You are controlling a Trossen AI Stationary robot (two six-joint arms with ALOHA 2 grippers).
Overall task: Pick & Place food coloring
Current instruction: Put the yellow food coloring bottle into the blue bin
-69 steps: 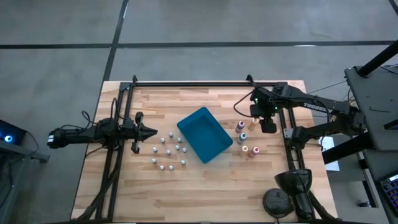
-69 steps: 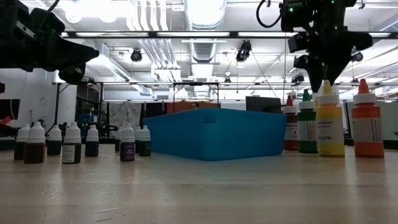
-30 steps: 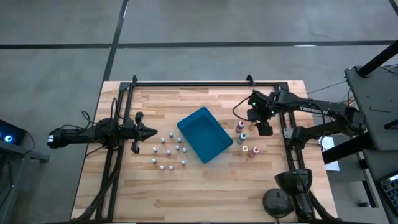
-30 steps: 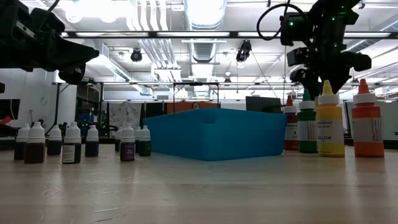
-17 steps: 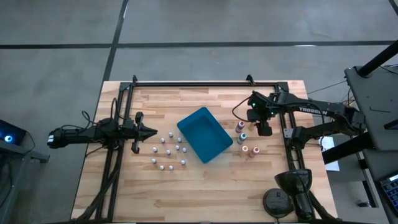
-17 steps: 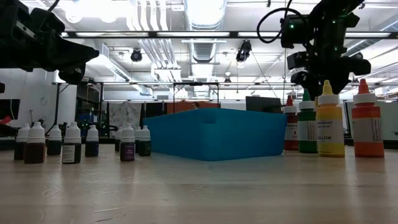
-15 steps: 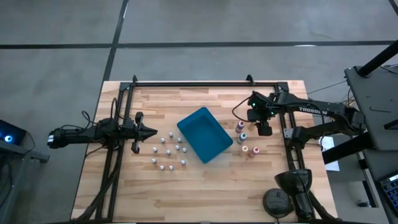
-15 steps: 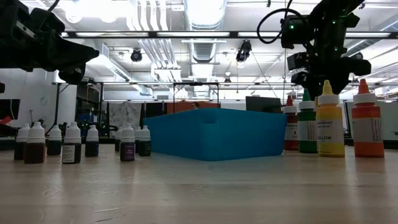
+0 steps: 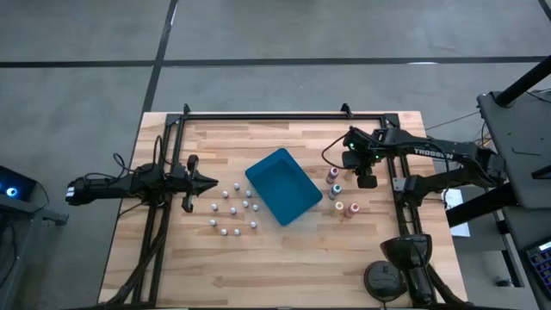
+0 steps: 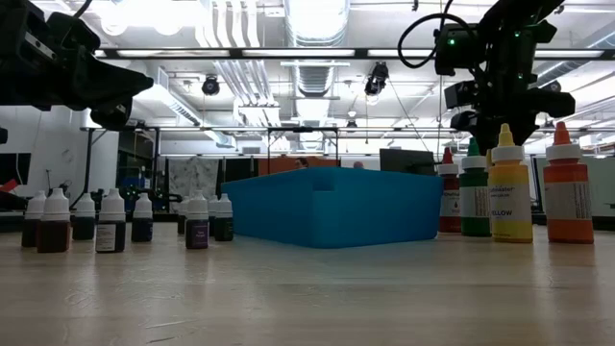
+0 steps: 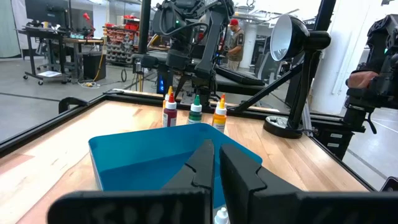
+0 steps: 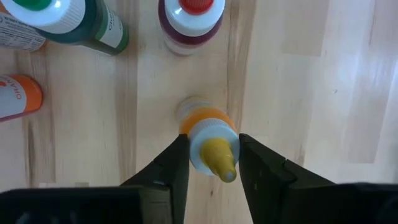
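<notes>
The larger food coloring bottles stand upright on the table right of the blue tray: red, green, orange and yellow. In the low view they show as red, green, yellow and orange. My right gripper points down over the yellow bottle, one finger on each side of its cap, gripping it. Several small white-topped bottles stand left of the tray. My left gripper is shut, level, beside them.
The blue tray sits at the table's middle, turned at an angle, between the two groups of bottles. A black frame rail runs along the far edge. A lamp base stands at the near right corner. Bare wood lies along the near edge.
My right gripper has come down toward the yellow bottle's top and shifted slightly toward the table's left. The bottles have stayed where they were.
</notes>
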